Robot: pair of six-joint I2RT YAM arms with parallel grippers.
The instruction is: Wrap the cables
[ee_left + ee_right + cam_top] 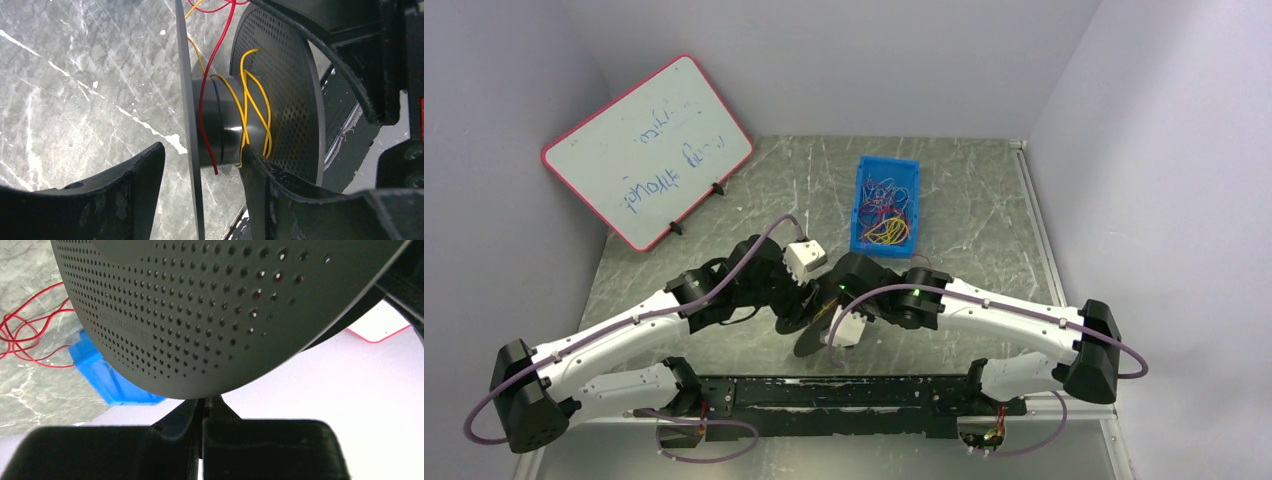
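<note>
Right hand [202, 402] pinches the spool [210, 340], its embossed lettering [122, 326] unreadable.

whiteboard [649, 150]: red frame, blue handwriting, propped tilted at far left on two small black feet | blue bin [876, 251]: far middle of table, well apart from whiteboard | table [984, 230]: grey marbled top | black spool [290, 85]: perforated flanges, round hub, near table's middle | walls [844, 60]: plain pale lilac
</note>
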